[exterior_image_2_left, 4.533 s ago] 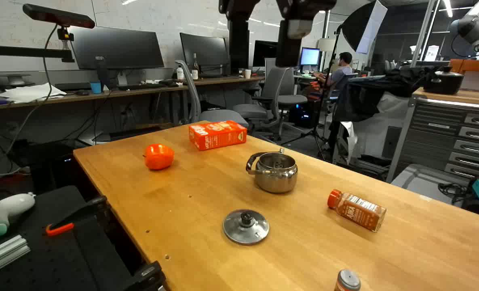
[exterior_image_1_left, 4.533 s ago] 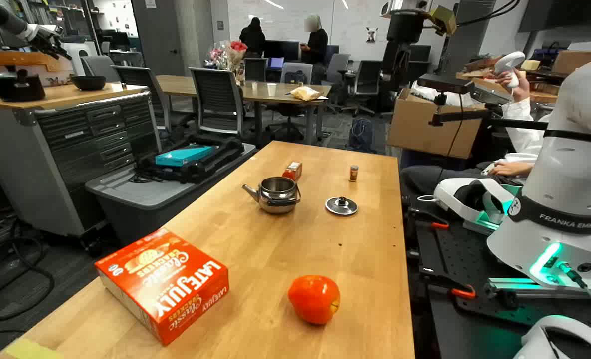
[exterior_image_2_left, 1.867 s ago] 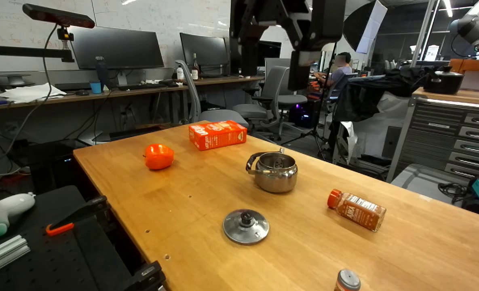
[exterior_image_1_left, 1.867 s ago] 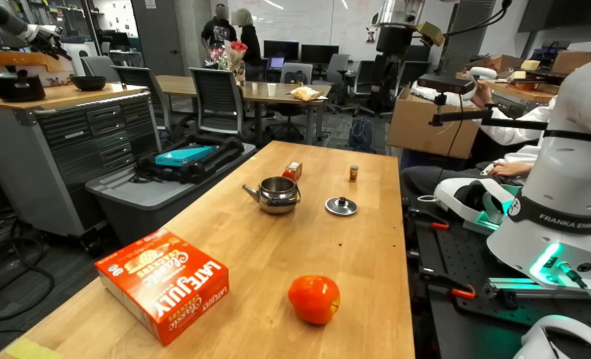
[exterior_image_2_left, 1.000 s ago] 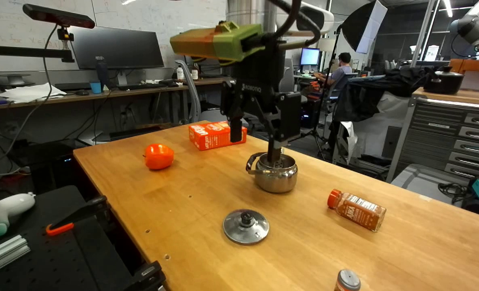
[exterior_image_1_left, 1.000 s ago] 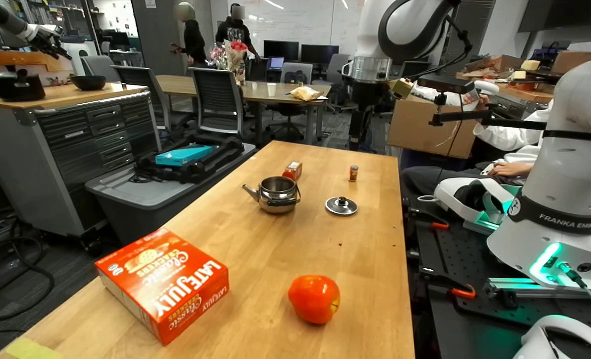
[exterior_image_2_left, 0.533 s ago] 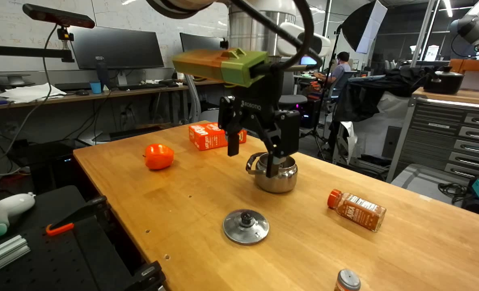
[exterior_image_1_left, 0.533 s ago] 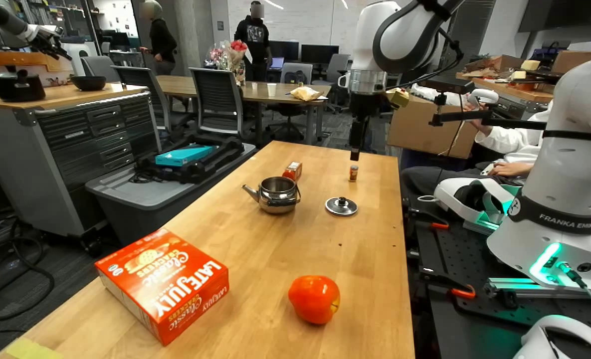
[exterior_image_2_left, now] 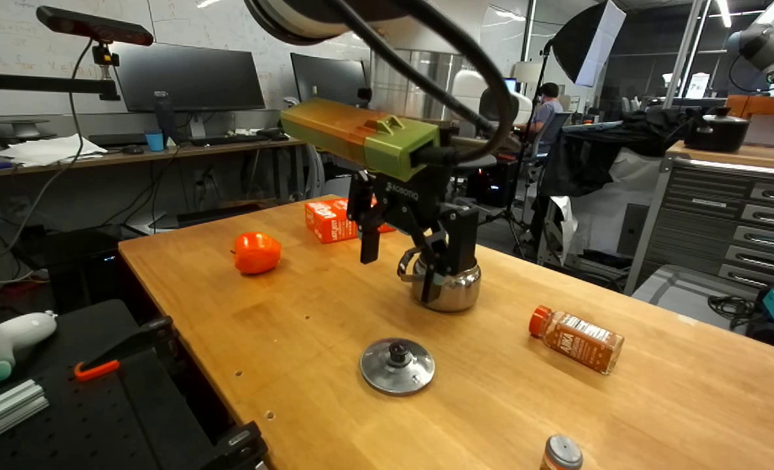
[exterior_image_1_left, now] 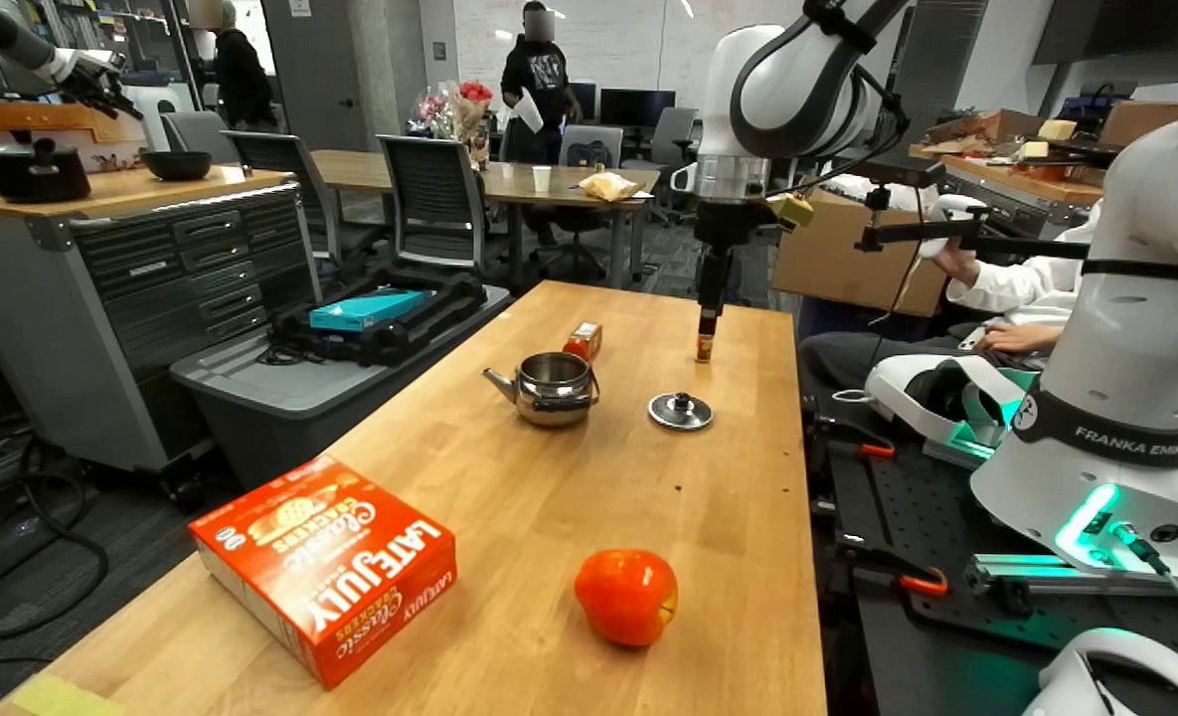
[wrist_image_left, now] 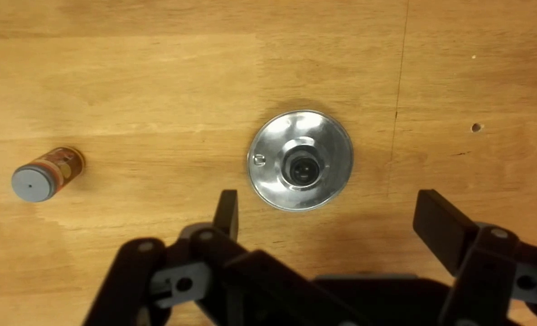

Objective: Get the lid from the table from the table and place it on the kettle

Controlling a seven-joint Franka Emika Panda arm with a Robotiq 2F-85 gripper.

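Note:
The lid [exterior_image_1_left: 680,411] is a round silvery disc with a black knob. It lies flat on the wooden table [exterior_image_1_left: 509,497], knob up, and shows in an exterior view [exterior_image_2_left: 387,377] and the wrist view [wrist_image_left: 273,181]. The shiny kettle [exterior_image_1_left: 554,398] stands upright and uncovered beside it, spout pointing away from the lid. In an exterior view, a finger partly hides the kettle [exterior_image_2_left: 458,295]; it is out of the wrist view. My gripper [exterior_image_2_left: 400,273] points down above the table, open and empty. In the wrist view, the lid lies just beyond the gap of the gripper [wrist_image_left: 328,197].
A small jar [wrist_image_left: 46,174] stands near the lid. A spice bottle with a red cap [exterior_image_2_left: 579,341] lies on its side by the kettle. A red-orange fruit [exterior_image_1_left: 628,597] and a red cracker box [exterior_image_1_left: 325,567] sit farther along the table.
My gripper has come down from high above the table to a lower height and has stayed open. The lid and kettle have not moved.

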